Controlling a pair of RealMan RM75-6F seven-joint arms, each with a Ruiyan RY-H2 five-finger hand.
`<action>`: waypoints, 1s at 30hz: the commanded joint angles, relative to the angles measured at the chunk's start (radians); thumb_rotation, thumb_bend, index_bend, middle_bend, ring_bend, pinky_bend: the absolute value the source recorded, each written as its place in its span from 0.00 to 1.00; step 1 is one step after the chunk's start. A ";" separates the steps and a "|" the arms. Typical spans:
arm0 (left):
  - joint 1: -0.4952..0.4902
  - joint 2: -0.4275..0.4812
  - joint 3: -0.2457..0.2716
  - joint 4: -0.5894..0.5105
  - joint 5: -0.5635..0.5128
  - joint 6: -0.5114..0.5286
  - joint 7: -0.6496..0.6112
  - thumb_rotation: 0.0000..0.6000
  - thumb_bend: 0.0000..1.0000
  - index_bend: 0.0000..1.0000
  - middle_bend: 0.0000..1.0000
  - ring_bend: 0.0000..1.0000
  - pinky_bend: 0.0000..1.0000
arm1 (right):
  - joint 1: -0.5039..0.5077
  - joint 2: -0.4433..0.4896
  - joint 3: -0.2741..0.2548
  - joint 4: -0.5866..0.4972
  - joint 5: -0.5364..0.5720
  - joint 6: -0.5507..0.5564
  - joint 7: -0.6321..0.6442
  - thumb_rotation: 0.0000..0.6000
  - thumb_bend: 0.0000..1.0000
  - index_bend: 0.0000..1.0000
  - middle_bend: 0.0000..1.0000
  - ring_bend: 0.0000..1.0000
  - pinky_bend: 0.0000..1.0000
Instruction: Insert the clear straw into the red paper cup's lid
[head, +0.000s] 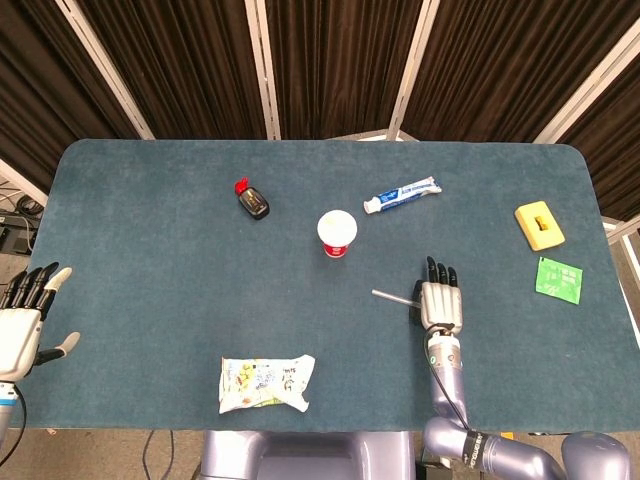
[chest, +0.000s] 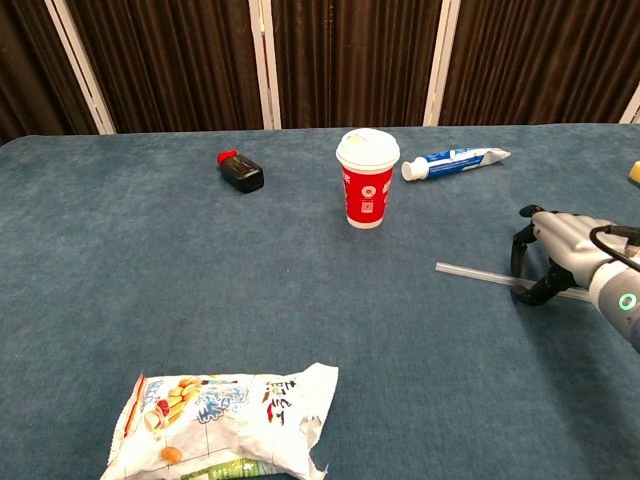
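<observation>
Clear straw lay flat on the desk, toward the near right part, and your right hand was over its right end with fingers curled down around it; whether they really clamped it, I could not tell. The cup stood upright near the middle, lid on, well apart from the straw. Your left hand was over the left edge, fingers apart, holding nothing.
</observation>
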 joint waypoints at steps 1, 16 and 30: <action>0.000 0.000 0.000 0.000 0.000 0.000 0.000 1.00 0.25 0.09 0.00 0.00 0.00 | 0.000 0.000 0.001 0.001 0.000 0.000 0.000 1.00 0.34 0.54 0.00 0.00 0.00; 0.000 -0.001 -0.001 0.000 0.000 0.001 0.000 1.00 0.25 0.09 0.00 0.00 0.00 | -0.003 0.004 0.008 -0.017 0.010 0.003 -0.011 1.00 0.41 0.57 0.00 0.00 0.00; 0.001 -0.001 -0.002 0.000 -0.003 0.003 -0.001 1.00 0.25 0.09 0.00 0.00 0.00 | -0.005 0.150 0.181 -0.326 0.009 0.028 0.133 1.00 0.39 0.57 0.00 0.00 0.00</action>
